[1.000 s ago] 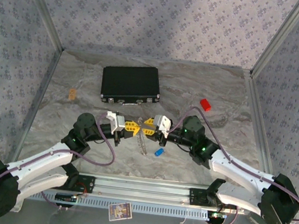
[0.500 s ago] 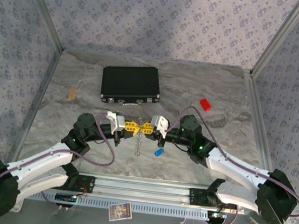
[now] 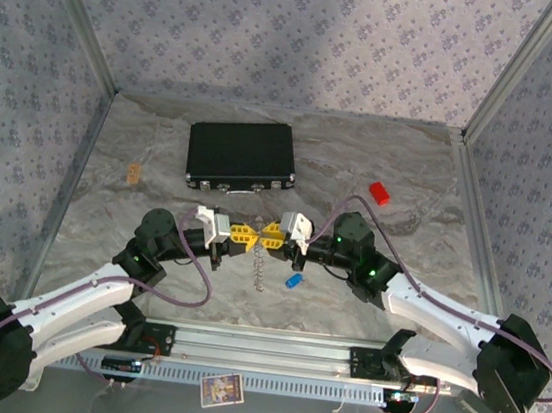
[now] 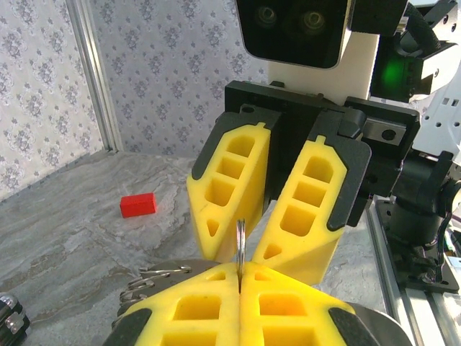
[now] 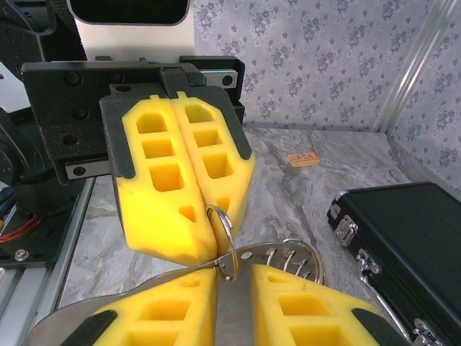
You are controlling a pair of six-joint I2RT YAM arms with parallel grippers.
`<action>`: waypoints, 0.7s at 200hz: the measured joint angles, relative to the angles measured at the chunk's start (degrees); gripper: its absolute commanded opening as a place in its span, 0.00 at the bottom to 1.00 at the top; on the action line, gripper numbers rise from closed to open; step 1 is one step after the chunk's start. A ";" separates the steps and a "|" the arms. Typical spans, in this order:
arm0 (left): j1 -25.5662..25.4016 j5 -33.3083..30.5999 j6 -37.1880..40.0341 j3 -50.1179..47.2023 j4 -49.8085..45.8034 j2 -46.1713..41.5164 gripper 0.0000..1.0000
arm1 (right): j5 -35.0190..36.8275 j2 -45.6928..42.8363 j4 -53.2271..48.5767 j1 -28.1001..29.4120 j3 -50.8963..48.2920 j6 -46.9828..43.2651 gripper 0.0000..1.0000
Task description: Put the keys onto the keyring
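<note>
**The ring is up in the air, but the blue key is not on it yet**

The left tool (image 3: 249, 234) is squeezing its two yellow fingers together on the keyring (image 4: 240, 246). It is holding the ring up above the bench (image 3: 363, 157), thin edge pointing up. A short chain (image 3: 261, 265) is hanging down from the ring.

The right tool (image 5: 234, 280) is facing the left tool, tip to tip. Its fingers are standing a little apart, one on each side of the ring. They are not pinching the ring, and they are not carrying a key.

The blue key (image 3: 294, 280) is lying flat on the bench, just below the right tool and beside the hanging chain. Nothing is touching it.

So what is done? The ring is being held steady, and that looks like the getting-ready part. What is left? I think nearly all of the real job. The blue key is waiting to be picked up and slid onto the ring. I am not seeing any key hanging on the ring. My guess is that the right tool is trying to help open the ring, or is lining up with it, but I cannot tell which.

The black case (image 3: 242, 155) and the red block (image 3: 379, 192) are sitting farther back, well away from the work.
</note>
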 measured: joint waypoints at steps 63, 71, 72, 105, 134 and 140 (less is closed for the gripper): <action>-0.04 0.15 0.20 0.00 -0.07 0.00 0.00 | -0.92 0.02 0.04 0.00 0.00 0.02 0.14; -0.04 0.17 0.20 0.00 -0.09 0.00 0.00 | -1.25 0.02 0.07 0.00 0.00 0.02 0.14; -0.04 0.17 0.20 0.00 -0.09 0.00 0.00 | -1.29 0.02 0.07 0.00 0.00 0.02 0.14; -0.15 0.22 0.59 0.00 -0.35 0.00 0.00 | -1.73 0.02 -0.17 -0.04 0.00 0.00 0.14; -0.26 0.17 1.05 0.00 -1.03 -0.22 0.00 | -2.14 0.02 -0.44 -0.04 0.00 0.00 0.10; -0.26 0.13 1.09 0.00 -1.14 -0.31 0.00 | -2.27 0.02 -0.44 -0.04 0.00 -0.02 0.07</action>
